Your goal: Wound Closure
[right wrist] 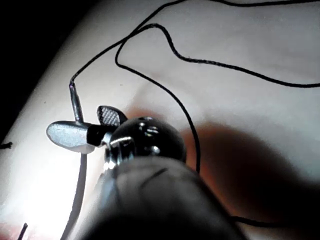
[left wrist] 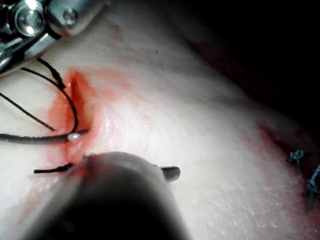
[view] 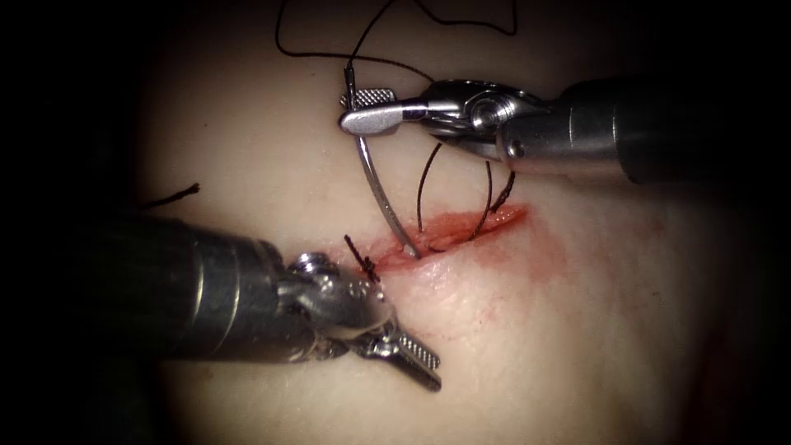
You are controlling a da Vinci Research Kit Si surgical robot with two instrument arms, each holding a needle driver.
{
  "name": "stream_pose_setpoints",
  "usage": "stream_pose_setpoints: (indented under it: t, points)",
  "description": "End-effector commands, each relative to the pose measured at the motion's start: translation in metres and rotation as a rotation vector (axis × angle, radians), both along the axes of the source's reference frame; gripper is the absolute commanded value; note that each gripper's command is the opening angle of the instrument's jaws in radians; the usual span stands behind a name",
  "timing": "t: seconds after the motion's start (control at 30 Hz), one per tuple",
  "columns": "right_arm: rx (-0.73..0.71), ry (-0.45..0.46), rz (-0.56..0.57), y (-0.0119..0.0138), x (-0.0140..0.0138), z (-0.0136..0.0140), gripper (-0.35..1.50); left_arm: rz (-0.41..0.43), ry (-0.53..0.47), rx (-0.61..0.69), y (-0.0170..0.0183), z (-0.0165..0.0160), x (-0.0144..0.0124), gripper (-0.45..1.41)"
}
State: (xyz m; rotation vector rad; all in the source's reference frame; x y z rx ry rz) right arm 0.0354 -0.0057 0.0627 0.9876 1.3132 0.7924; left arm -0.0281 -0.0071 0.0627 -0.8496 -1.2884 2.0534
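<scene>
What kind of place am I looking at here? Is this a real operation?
Likely a surgical practice bench, not an operation. The right tool has its jaws open around a curved needle near its thread end, tip in the cut of the tissue. The left tool holds nothing.

Right tool point(right wrist: 92, 131) seen from behind its rounded wrist, jaws open around the needle point(right wrist: 76, 106) near its thread end. Needle shaft running on past the jaws as a pale curve over brightly lit tissue point(right wrist: 240, 40). Black thread point(right wrist: 190, 59) leaving the needle's end, looping wide across the tissue, one strand passing beside the wrist into shadow. Short frayed thread end point(right wrist: 6, 145) lying apart near the dark edge.
</scene>
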Motion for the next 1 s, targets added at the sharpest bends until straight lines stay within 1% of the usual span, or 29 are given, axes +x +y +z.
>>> stream_pose_setpoints:
  t: [0.03,0.07,0.1,0.13,0.17,0.2,0.23,0.3,0.37,0.43,0.5,0.6,0.73,0.77,0.87,0.9,0.97,1.0]
  points:
    - [-0.002,0.003,-0.002,0.0,0.0013,0.0002,0.59,0.001,0.0,0.0,-0.0002,0.0005,-0.0005,0.12]
    - [-0.003,0.003,-0.005,0.0,0.0014,0.0003,0.41,0.0,0.0,0.0,-0.0002,0.0005,-0.0005,0.12]
    - [-0.004,0.004,-0.008,-0.0001,0.0016,0.0004,-0.06,0.0,0.0,0.0,-0.0002,0.0005,-0.0005,0.12]
    - [-0.01,0.009,-0.016,-0.0001,0.0015,0.0004,-0.35,0.0,0.0,0.0,-0.0002,0.0005,-0.0005,0.12]
    - [0.025,0.006,-0.022,-0.0002,0.0014,0.0004,-0.35,0.001,0.0,0.0,-0.0002,0.0005,-0.0004,0.12]
    - [0.204,-0.031,0.005,-0.0002,0.001,0.0,-0.35,0.001,0.0,0.0,-0.0002,0.0005,-0.0004,0.1]
    - [0.247,-0.045,0.034,-0.0002,0.0007,-0.0003,-0.35,0.001,0.0,0.0,-0.0002,0.0005,-0.0004,0.1]
    - [0.269,-0.057,0.055,-0.0003,0.0001,-0.0009,-0.35,0.001,0.0,-0.001,-0.0002,0.0005,-0.0004,0.09]
    - [0.287,-0.071,0.051,-0.0002,-0.0009,-0.0021,-0.35,0.0,0.001,-0.001,-0.0002,0.0006,-0.0004,0.09]
    - [0.291,-0.069,0.05,-0.0002,-0.0013,-0.0025,-0.35,0.0,0.0,-0.001,-0.0002,0.0006,-0.0004,0.09]
    - [0.222,-0.055,0.046,-0.0004,-0.002,-0.0028,-0.35,0.001,0.0,-0.001,-0.0002,0.0006,-0.0004,0.09]
    - [0.192,-0.024,0.052,-0.0007,-0.0023,-0.0031,-0.35,0.001,0.0,-0.001,-0.0002,0.0006,-0.0004,0.07]
    - [0.084,0.075,0.095,-0.0008,-0.0022,-0.0041,-0.35,0.001,0.0,-0.001,-0.0002,0.0006,-0.0004,0.07]
    - [0.062,0.1,0.108,-0.0008,-0.0022,-0.0045,-0.35,0.001,0.0,-0.001,-0.0002,0.0006,-0.0004,0.07]
    - [0.011,0.135,0.128,-0.0007,-0.0023,-0.0055,-0.35,0.001,0.0,-0.001,-0.0002,0.0006,-0.0004,0.07]
    - [0.012,0.154,0.134,-0.0006,-0.0024,-0.006,-0.35,0.001,0.0,-0.001,-0.0003,0.0006,-0.0004,0.07]
    - [-0.041,0.192,0.164,-0.0002,-0.0028,-0.0071,-0.35,0.001,0.0,-0.001,-0.0002,0.0006,-0.0004,0.07]
    - [-0.031,0.21,0.178,-0.0001,-0.0032,-0.0077,-0.35,0.001,0.0,-0.001,-0.0002,0.0006,-0.0004,0.07]
